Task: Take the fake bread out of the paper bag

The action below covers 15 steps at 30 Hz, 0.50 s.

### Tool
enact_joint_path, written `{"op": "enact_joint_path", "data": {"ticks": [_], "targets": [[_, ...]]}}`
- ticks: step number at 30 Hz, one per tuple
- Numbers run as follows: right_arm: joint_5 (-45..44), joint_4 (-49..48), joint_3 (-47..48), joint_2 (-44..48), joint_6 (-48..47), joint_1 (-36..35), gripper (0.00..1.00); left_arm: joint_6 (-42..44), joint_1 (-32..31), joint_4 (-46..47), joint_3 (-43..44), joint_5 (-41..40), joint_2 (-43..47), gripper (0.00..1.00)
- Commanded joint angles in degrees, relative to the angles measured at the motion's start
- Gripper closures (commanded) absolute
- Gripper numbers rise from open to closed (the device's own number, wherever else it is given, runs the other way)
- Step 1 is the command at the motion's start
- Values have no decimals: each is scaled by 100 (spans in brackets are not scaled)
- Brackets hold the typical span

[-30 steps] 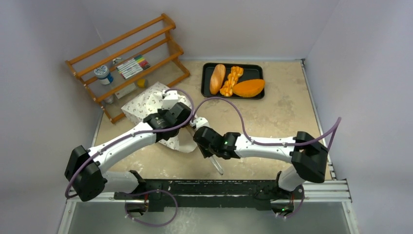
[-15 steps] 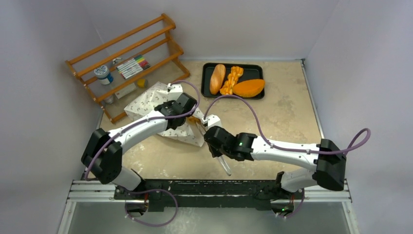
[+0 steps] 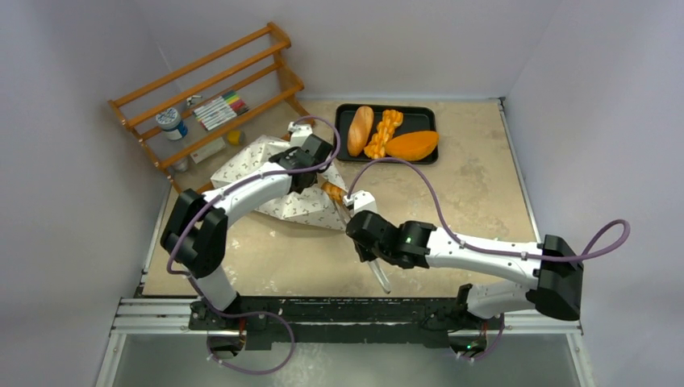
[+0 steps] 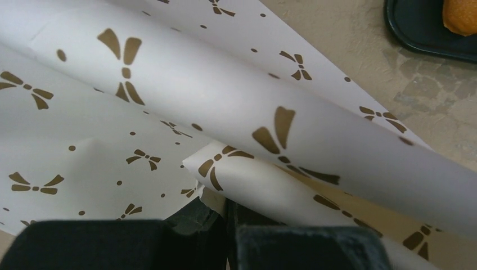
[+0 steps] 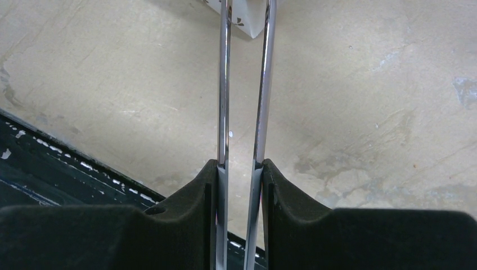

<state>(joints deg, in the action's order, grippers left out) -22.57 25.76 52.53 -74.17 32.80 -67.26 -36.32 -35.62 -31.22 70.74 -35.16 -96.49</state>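
Orange bread (image 3: pixel 332 192), likely the last, peeks from the paper bag (image 3: pixel 266 173) by the tongs (image 5: pixel 225 84) squeezed in the right claw (image 5: pixel 241 169), while the left claw (image 4: pixel 228 211) pinches the bag and three breads (image 3: pixel 385 133) lie on the tray (image 3: pixel 427 114) beyond.

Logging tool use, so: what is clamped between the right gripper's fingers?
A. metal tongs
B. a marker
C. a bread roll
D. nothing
A: the right wrist view shows the two chrome arms of the metal tongs running out from the grip of the right gripper.

Bright, even light; soft shadows; left hand (image 4: pixel 228 218) blurred in foreground.
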Motion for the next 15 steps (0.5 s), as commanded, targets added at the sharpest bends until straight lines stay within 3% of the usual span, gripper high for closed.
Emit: {"op": "enact_joint_path", "data": {"ticks": [1,15], "targets": [[-276,179,35,306,164,-109,96,312,106,121,703,-69,-329,100],[-526,658,219,478,249,-117,96,678,183,-344,738,775,-612,100]]}}
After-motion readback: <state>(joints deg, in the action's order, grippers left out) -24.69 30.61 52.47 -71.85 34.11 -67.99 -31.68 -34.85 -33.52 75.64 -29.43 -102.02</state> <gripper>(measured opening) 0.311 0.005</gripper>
